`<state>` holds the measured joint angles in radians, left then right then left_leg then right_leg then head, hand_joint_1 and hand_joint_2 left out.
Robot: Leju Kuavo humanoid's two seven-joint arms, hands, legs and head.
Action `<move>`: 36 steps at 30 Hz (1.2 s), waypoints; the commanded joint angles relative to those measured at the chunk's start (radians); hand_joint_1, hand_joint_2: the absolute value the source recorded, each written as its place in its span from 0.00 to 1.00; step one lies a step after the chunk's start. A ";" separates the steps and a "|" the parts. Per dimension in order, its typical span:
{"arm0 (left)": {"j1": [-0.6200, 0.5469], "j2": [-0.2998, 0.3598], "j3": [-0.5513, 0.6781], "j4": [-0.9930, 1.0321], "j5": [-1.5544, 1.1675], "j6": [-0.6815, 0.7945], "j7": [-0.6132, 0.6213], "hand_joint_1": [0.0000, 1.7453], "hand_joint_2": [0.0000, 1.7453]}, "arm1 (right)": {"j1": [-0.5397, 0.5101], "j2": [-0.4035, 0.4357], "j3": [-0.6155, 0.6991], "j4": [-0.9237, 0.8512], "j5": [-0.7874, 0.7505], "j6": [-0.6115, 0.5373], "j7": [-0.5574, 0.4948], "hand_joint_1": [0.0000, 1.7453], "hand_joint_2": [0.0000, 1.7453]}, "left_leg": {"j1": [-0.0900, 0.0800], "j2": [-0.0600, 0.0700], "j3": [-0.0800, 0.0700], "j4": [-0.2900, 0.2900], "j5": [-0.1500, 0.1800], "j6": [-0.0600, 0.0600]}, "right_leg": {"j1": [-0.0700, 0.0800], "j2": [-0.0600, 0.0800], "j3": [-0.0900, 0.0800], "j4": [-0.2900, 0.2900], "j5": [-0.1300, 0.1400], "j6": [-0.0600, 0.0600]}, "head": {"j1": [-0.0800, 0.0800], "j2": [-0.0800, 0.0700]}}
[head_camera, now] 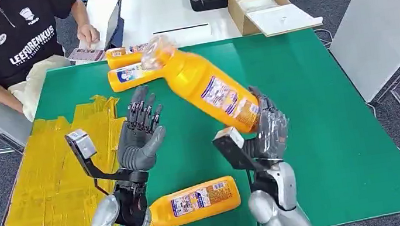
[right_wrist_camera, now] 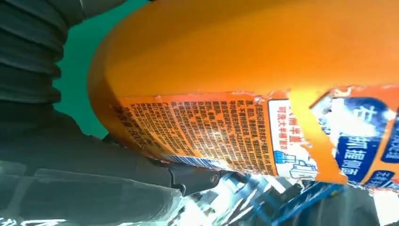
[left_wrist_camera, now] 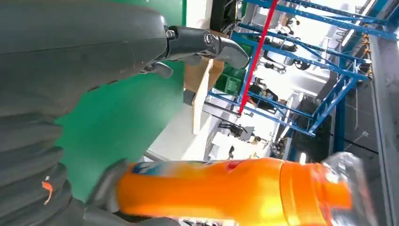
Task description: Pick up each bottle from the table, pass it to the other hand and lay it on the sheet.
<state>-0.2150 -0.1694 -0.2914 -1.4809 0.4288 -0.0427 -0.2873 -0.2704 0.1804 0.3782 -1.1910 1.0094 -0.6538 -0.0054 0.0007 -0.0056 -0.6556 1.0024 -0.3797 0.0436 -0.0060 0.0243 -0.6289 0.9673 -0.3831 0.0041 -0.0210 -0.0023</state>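
Plainly, held bottle (head_camera: 205,85): an orange bottle with a printed label was raised off the green mat (head_camera: 318,132), gripped around its base end by the right hand (head_camera: 265,130).
Long axis: tilted; the base sat low in the right hand, and the clear cap (head_camera: 156,51) pointed up, away from the robot and toward the left-hand side.
Right hand: fingers wrapped around the bottle's lower end; in the right wrist view the label (right_wrist_camera: 244,136) lay just beyond the grey thumb (right_wrist_camera: 117,174).
Left hand (head_camera: 140,136): raised beside the held bottle, palm turned toward it, fingers apart and upward, holding nothing and not touching the bottle.
Left wrist view: the bottle's orange body (left_wrist_camera: 211,188) and clear cap lay across the frame beyond the hand.
Near bottle (head_camera: 195,201): lay on its side on the mat, between the two forearms, close to the robot.
Far bottles (head_camera: 126,67): two lay on their sides side by side, beyond the left hand at the mat's far edge.
Yellow sheet (head_camera: 48,187): spread outward of the left arm, on the mat's left part.
Person (head_camera: 10,39): seated beyond the sheet, in a dark shirt, one hand at the white table (head_camera: 154,13).
Cardboard box (head_camera: 265,6): open, on that table beyond the right hand.
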 commanded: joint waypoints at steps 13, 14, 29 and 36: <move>-0.032 0.011 -0.033 0.048 -0.007 0.004 0.007 0.00 1.00 | -0.192 0.080 -0.053 0.366 0.086 0.006 0.015 1.00 1.00 | 0.000 0.001 0.007 0.000 -0.003 -0.003 | 0.000 -0.001 0.006 0.001 -0.003 -0.001 | 0.000 0.000; -0.034 0.012 -0.032 0.048 -0.007 0.004 0.008 0.00 1.00 | -0.195 0.085 -0.041 0.372 0.089 0.016 0.013 1.00 1.00 | 0.000 0.002 0.004 0.000 -0.001 -0.002 | 0.000 0.000 0.003 0.000 -0.001 -0.001 | 0.000 0.000; -0.039 0.021 -0.037 0.075 0.003 0.004 0.008 0.00 1.00 | -0.181 0.101 0.087 0.386 0.117 0.088 0.000 1.00 1.00 | 0.000 0.000 0.007 0.000 -0.002 -0.004 | 0.000 -0.002 0.007 0.001 -0.003 -0.001 | 0.000 0.000; -0.052 0.012 -0.041 0.097 0.005 0.004 0.008 0.00 1.00 | -0.175 0.097 0.115 0.399 0.143 0.081 0.028 1.00 1.00 | 0.000 -0.001 0.005 -0.001 -0.001 -0.003 | 0.000 -0.003 0.005 0.000 -0.002 -0.001 | 0.000 0.000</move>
<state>-0.2222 -0.1717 -0.3056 -1.4733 0.4341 -0.0347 -0.2869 -0.4162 0.2884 0.4135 -0.8675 1.1300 -0.5737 0.0164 0.0012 -0.0056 -0.6560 1.0023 -0.3793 0.0433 -0.0057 0.0243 -0.6294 0.9675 -0.3831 0.0039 -0.0206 -0.0023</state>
